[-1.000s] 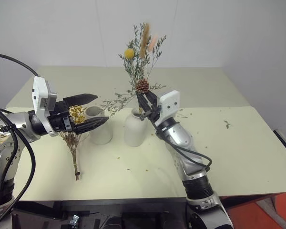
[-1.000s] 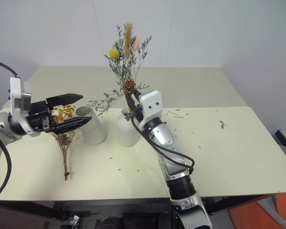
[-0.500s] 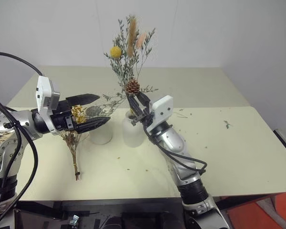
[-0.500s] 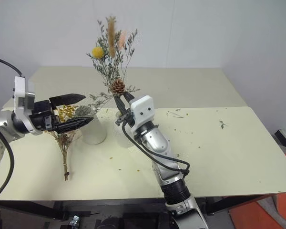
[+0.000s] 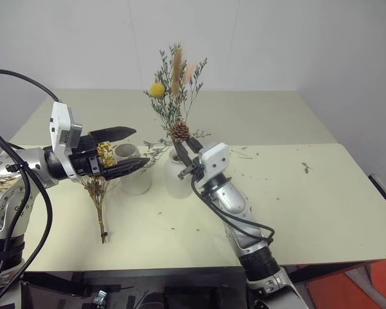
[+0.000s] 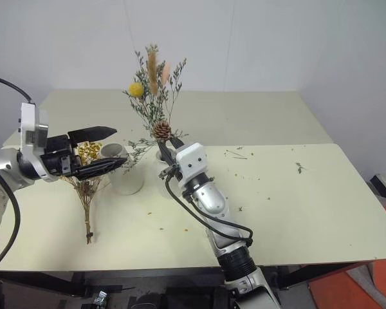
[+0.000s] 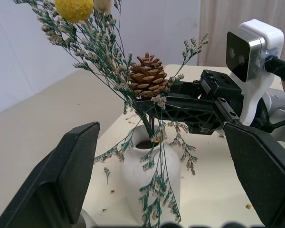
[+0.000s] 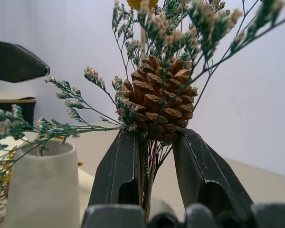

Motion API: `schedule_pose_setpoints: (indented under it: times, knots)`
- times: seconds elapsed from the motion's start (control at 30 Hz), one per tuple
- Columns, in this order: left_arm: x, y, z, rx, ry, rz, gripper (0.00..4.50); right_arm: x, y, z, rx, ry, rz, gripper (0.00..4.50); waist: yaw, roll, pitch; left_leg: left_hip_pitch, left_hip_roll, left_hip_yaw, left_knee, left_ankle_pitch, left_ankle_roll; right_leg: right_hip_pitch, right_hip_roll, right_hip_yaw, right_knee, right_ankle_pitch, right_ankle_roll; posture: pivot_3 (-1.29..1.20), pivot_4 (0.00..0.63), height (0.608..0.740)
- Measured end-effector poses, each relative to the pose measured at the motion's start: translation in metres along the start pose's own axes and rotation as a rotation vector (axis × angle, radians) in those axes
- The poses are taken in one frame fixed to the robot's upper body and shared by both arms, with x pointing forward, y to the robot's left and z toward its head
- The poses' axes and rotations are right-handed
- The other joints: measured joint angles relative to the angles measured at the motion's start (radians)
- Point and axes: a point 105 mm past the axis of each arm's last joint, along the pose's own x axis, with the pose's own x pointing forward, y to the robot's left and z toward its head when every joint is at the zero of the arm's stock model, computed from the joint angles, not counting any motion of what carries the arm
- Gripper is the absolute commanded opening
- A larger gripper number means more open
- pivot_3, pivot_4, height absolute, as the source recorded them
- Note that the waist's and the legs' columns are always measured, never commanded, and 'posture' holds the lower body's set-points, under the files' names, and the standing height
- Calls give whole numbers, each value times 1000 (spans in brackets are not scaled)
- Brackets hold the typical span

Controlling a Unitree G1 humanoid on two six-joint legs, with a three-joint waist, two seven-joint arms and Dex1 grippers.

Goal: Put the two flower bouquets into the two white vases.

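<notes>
Matt white ceramic vases (image 5: 134,168), dry scaly pine cone (image 7: 147,76) (woody), smooth pale table (image 5: 321,193).

the narrow-necked vase (image 5: 175,175) is standing near the middle of the table (image 5: 321,193), and the wide-mouthed vase (image 5: 134,168) is standing just beside it on the left. the sprig bouquet (image 5: 174,103) is rising out of the narrow-necked vase's neck, with its stems going down into the opening. the yellow-flowered bouquet (image 5: 99,193) is lying on the table to the left of the wide-mouthed vase, its stem ends pointing toward the near edge. loose crumbs (image 5: 305,167) are lying scattered over the right part of the table.
</notes>
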Motion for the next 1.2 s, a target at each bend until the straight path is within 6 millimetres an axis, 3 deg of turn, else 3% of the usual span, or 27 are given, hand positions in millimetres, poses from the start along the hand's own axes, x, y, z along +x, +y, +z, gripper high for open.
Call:
schedule_pose_setpoints:
  times: [0.23, 0.5, 0.8, 0.93, 1.03, 1.2]
  knots:
    - [2, 0, 3, 6, -6, -16, 4500, -10, -2, 6, -26, -11, 22, 4448, 1, 0, 0, 0, 0, 0, 0, 0, 0, 0, 0, 0, 0, 0, 0, 0, 150, 740]
    - [5, 1, 1, -2, -3, -31, 4500, -43, -14, 6, -69, 81, 120, 4448, 3, 0, 0, 0, 0, 0, 0, 0, 0, 1, 0, 0, 0, -1, 1, 0, 150, 740]
    - [2, 3, -4, -10, 14, -17, 4500, -71, -35, 25, -8, 193, 272, 4448, 3, 0, 0, 1, 0, 0, 1, 0, 0, 2, 0, 0, 0, -2, 4, 0, 150, 740]
    - [-9, 5, -5, 0, 48, 27, 4500, -77, -53, 39, 28, 249, 363, 4448, 3, -1, 0, 1, 0, 0, 0, 0, 0, 2, 0, 0, 0, -2, 4, 0, 150, 740]
    - [-21, 4, -2, 28, 69, 85, 4500, -76, -54, 51, 78, 270, 459, 4448, 1, -1, 0, 2, 0, 0, 0, 0, 0, 2, 0, 1, 0, -2, 4, 0, 150, 740]
    - [-40, 3, -6, 20, 126, 203, 4500, -63, -60, 83, 90, 225, 580, 4448, 3, -1, 0, 2, 1, 1, 0, 0, 0, 2, 0, 0, 0, -3, 4, 0, 150, 740]
